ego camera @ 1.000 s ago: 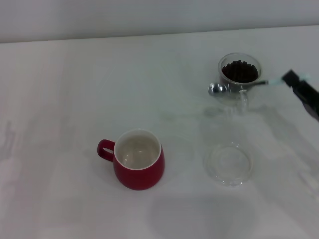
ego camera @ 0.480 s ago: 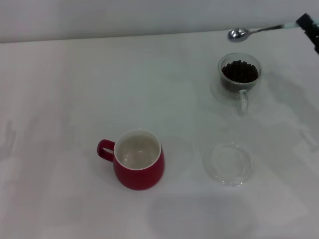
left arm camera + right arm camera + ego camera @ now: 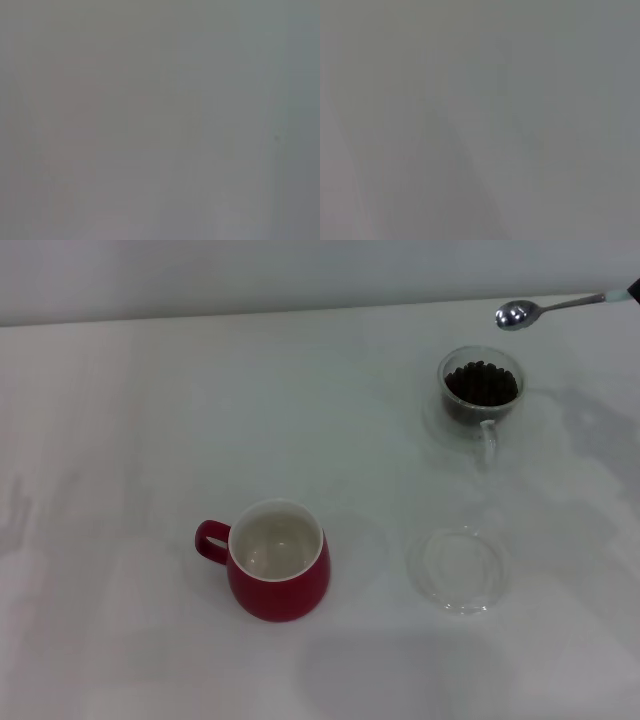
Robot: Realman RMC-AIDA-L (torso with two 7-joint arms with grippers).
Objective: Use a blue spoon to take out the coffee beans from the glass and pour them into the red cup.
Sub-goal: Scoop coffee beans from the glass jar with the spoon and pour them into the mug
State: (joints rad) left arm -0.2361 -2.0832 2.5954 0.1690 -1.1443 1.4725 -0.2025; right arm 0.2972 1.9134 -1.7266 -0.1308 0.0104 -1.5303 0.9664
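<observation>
We see the blue spoon raised at one o'clock beyond the glass of coffee beans; the red cup sits at seven o'clock. No writing is readable, and we cannot tell our left end effector's state; the right one is closed on the spoon.

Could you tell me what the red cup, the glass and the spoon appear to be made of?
The red cup looks like glazed ceramic: glossy dark red outside, white inside. The glass seems to be clear glass, since the coffee beans show through its wall. The blue spoon has a shiny, probably metal bowl and a pale blue, possibly plastic handle.
</observation>
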